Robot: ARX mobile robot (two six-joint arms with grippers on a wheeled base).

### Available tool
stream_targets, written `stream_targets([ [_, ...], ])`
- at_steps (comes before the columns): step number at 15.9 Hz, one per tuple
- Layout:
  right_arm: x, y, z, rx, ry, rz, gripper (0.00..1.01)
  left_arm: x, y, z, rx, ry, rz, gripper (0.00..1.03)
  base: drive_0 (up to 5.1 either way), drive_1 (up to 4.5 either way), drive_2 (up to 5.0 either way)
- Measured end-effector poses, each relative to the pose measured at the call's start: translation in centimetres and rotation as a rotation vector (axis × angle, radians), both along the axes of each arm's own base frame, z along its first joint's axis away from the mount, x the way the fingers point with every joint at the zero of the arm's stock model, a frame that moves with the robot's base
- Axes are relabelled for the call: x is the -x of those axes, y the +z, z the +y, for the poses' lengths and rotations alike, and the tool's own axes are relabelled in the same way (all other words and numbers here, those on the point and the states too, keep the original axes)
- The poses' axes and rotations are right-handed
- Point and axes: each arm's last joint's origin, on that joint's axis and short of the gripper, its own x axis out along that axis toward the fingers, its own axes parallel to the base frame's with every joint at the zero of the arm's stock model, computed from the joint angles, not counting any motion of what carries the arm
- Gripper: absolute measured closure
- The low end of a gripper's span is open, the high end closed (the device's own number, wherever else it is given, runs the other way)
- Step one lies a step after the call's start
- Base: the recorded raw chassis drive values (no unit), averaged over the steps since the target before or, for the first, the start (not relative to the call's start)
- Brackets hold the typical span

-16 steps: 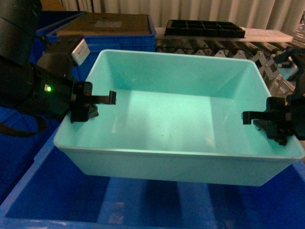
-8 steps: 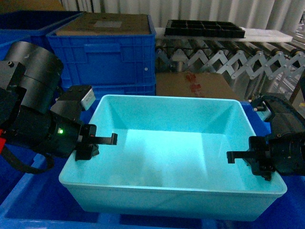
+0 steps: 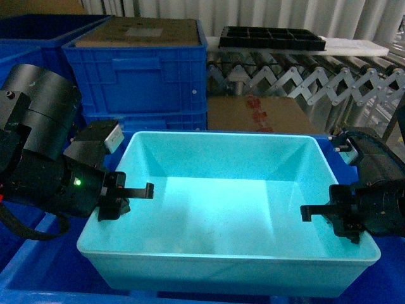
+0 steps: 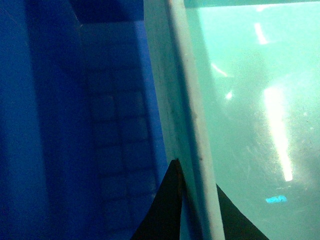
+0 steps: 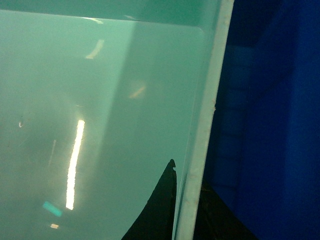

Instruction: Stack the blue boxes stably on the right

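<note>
The tub is a light turquoise plastic box, smooth and glossy, rectangular with sloping walls and a flat rim. It sits low in the head view, inside a dark blue crate whose walls show along the bottom and left edges. Light streaks reflect off its floor in both wrist views.

The left gripper straddles the tub's left rim: the left wrist view shows one dark finger outside the wall and the other inside, the rim running between them, so the pincer is narrow and clamped on the tub wall. The right gripper stands the same way on the right rim, one finger inside the wall and the other outside, closed on it.

Whether the tub's base rests on the crate floor or hangs above it cannot be told; the underside is hidden. The crate's near wall is cut off by the frame.

Behind stand stacked dark blue crates with ribbed walls and a flat brown sheet on top, a cardboard box, a roller conveyor and a black compartment tray. The gap between the tub's left wall and the crate wall is wide in the left wrist view; less room shows on the right.
</note>
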Motion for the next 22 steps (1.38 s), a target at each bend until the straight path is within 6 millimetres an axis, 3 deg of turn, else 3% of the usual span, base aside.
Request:
stream_targets([
  [22, -0.21, -0.31, -0.08, 0.016, 0.012, 0.023, 0.94, 0.12, -0.61, -0.46, -0.004, 0.005, 0.019, 0.98, 0.0, 0.00, 0.0],
])
